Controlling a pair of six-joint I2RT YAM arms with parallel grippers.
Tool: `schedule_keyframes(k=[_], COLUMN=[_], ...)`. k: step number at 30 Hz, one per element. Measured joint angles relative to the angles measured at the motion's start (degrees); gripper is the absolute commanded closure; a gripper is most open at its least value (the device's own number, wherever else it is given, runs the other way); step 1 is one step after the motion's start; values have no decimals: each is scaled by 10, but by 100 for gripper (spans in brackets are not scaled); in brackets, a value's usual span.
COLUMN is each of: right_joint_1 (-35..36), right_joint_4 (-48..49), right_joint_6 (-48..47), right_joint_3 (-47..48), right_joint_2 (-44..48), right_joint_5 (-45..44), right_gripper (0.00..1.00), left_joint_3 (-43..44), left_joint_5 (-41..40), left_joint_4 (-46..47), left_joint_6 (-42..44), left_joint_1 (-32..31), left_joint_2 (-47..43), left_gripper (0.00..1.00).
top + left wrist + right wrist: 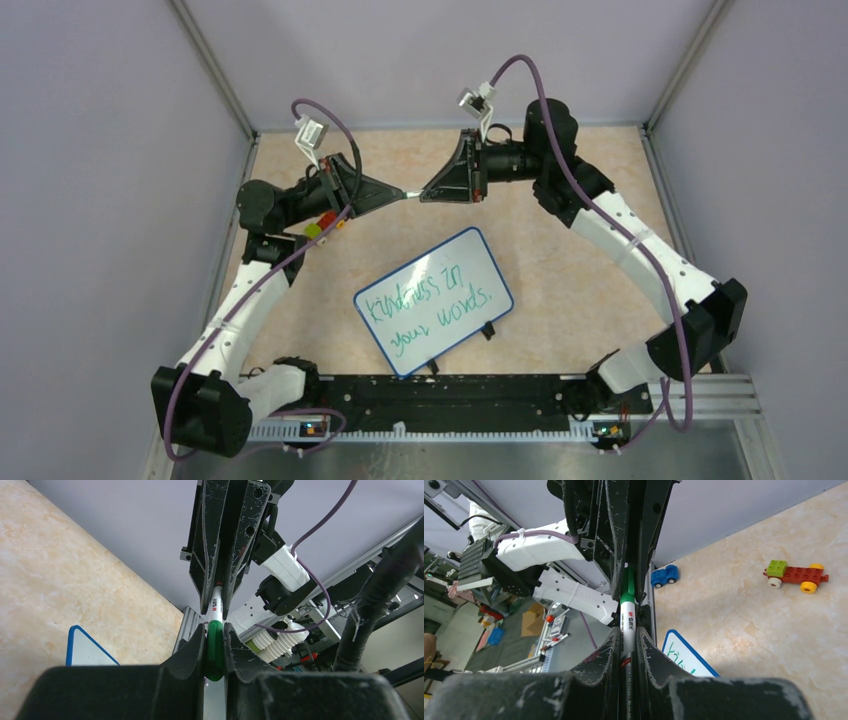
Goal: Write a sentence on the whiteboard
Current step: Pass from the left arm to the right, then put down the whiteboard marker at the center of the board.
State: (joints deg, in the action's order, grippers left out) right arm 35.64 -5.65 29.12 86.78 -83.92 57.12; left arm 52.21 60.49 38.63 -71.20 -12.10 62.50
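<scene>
The whiteboard (435, 300) lies tilted on the table in front of the arm bases. The sentence (428, 305) is written on it in green script in two lines. Above the table's far half, both grippers meet tip to tip on one marker. My left gripper (215, 635) is shut on the marker's green cap (215, 650). My right gripper (628, 635) is shut on the white barrel (627, 622). Cap and barrel sit in one straight line between the jaws. In the top view the left gripper (393, 195) and right gripper (432, 190) face each other.
A red toy-brick car (796, 575) and a small blue toy car (664, 575) sit on the table near the left wall, by the left arm (290, 205). A blue corner of the whiteboard (85, 652) shows below the left wrist. Grey walls enclose the table on three sides.
</scene>
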Motion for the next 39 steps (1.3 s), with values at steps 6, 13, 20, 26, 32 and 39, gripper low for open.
schedule_keyframes(k=[6,13,20,26,32,39], right_joint_1=[2,2,7,-18,-76,-143], right_joint_4=[-10,-33,-42,-44,-88,-201], right_joint_6=[-4,-26,-36,-37,-75,-186], right_joint_3=[7,14,7,-24,-40,-40], right_joint_2=[-3,-3,-3,5,35,74], right_joint_5=[0,-4,-11,-6,-9,-68], right_gripper=[100,100,100,100,100,100], left_joint_3=[-3,-3,15,37,93,181], left_joint_5=[-1,1,1,-7,-25,-109], left_joint_4=[4,-12,-117,-209,-326,-517], left_joint_6=[-5,22,110,179,287,473], left_joint_1=[1,1,-3,6,16,16], left_joint_2=[0,-3,-5,-1,-1,12], left_gripper=[100,81,48,26,1,1])
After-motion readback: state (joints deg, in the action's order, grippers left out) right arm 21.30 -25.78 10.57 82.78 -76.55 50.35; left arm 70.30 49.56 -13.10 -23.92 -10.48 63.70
